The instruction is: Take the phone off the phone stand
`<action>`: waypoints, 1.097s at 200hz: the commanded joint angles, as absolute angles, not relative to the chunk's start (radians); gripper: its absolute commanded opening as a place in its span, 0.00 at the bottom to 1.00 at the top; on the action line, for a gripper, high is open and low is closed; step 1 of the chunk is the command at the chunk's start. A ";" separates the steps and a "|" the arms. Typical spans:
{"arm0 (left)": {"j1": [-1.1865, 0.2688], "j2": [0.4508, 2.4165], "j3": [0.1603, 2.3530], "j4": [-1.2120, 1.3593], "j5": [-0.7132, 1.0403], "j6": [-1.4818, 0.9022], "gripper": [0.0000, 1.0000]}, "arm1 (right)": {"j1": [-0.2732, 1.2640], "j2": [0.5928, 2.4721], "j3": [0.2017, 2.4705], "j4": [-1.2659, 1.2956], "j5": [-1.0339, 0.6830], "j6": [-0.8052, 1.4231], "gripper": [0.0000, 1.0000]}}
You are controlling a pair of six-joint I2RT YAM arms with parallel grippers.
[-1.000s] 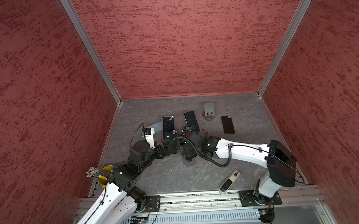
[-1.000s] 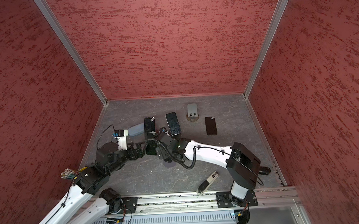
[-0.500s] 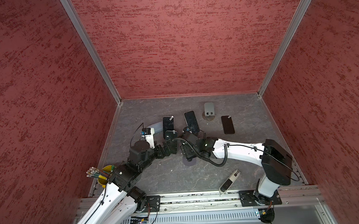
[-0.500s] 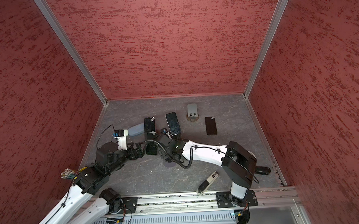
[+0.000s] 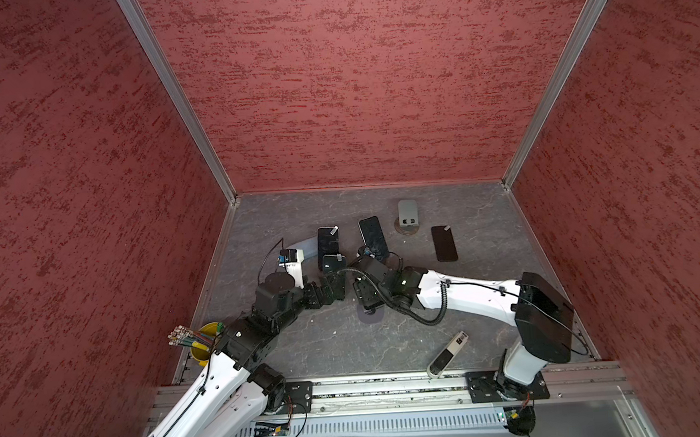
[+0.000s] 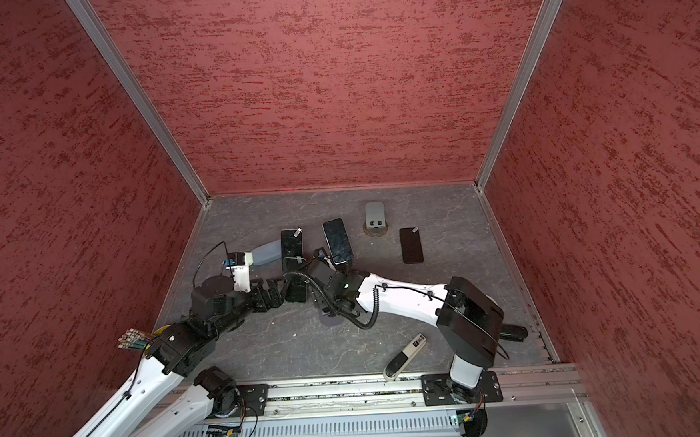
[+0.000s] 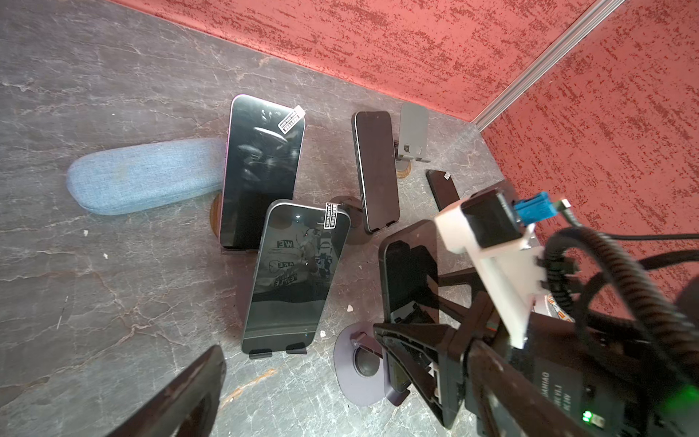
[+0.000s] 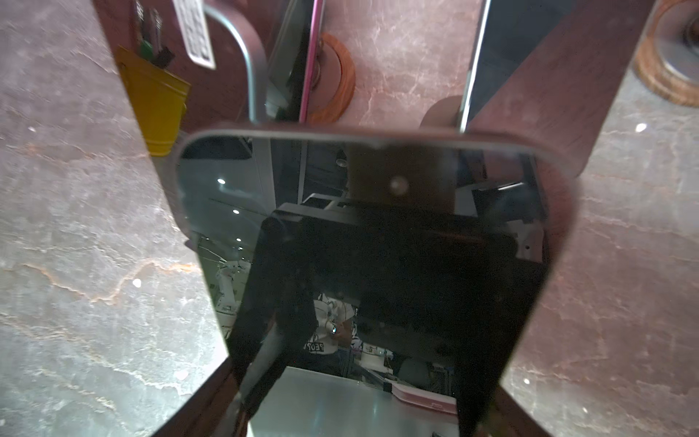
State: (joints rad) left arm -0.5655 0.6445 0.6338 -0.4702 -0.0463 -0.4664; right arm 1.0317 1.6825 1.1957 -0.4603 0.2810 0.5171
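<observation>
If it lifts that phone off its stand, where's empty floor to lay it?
Bare floor lies up front, between rail, yellow cup and grey remote. The right rear corner, past the flat phone and empty stand, is free too. Crowded: the middle, among the propped phones.

Top views overhead (shared scene); wrist views close.

The phone (image 7: 410,272) is a dark slab with rounded corners and a glossy black screen full of reflections. It leans back, screen up, right of centre in the left wrist view. Its lower end is hidden. Below it, the phone stand (image 7: 357,372) shows a round, dull purple base with a ball joint. In both top views that base lies flat, centre-low in the frame.
</observation>
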 commanded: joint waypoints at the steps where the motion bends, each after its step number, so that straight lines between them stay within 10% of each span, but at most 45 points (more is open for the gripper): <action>1: -0.560 0.652 0.640 -0.439 -0.023 -0.459 1.00 | 1.027 1.608 1.213 -0.430 0.321 0.506 0.64; 219: -0.736 0.991 0.766 -0.223 0.051 -0.420 1.00 | 0.574 1.575 0.934 -0.344 0.166 0.416 0.66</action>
